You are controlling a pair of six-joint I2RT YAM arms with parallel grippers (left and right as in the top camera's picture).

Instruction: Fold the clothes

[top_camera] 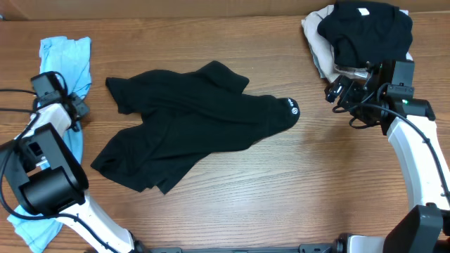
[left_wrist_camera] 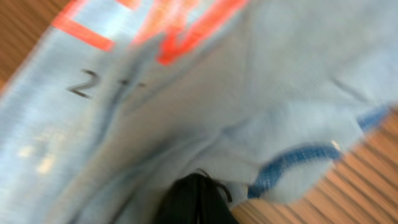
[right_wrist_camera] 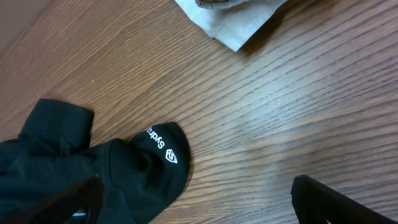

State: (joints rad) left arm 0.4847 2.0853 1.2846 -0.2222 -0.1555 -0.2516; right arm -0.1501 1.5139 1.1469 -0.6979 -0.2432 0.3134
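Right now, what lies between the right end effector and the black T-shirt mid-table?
Only bare wooden table separates the right end effector from the black T-shirt, shown overhead.

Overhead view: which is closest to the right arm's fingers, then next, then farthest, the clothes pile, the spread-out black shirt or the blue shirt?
1. The clothes pile, top right, just beside the right fingers.
2. The spread-out black shirt, middle of the table.
3. The blue shirt, far left edge.
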